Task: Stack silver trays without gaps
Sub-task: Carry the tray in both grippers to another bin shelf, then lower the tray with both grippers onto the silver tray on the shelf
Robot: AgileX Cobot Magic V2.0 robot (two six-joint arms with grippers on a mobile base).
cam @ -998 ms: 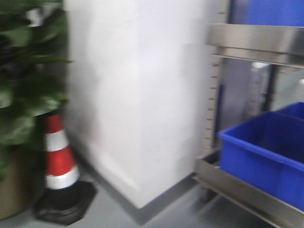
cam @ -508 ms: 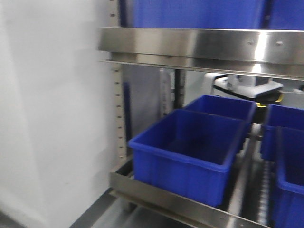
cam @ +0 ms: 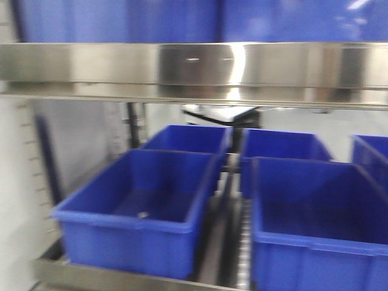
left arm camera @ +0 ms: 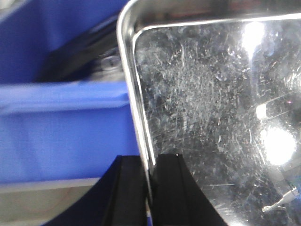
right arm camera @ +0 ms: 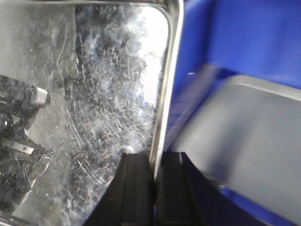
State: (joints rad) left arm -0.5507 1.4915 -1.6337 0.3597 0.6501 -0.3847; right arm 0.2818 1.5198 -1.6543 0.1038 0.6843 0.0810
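A scratched silver tray (left arm camera: 211, 108) fills the left wrist view. My left gripper (left arm camera: 149, 162) is shut on its left rim, one black finger on each side. The tray also fills the right wrist view (right arm camera: 94, 94), where my right gripper (right arm camera: 154, 160) is shut on its right rim. Whether both views show one tray I cannot tell. No tray and no gripper shows in the front view.
A steel rack with a broad steel rail (cam: 194, 63) faces the front view. Several deep blue bins (cam: 139, 206) stand on its lower shelf, more on the shelf above. A blue bin wall (left arm camera: 61, 132) lies left of the tray, another blue bin (right arm camera: 244, 56) to its right.
The front view has swung right, from a white pillar, plant and traffic cone to the rack of blue bins, now seen head-on. The picture is still blurred by motion.
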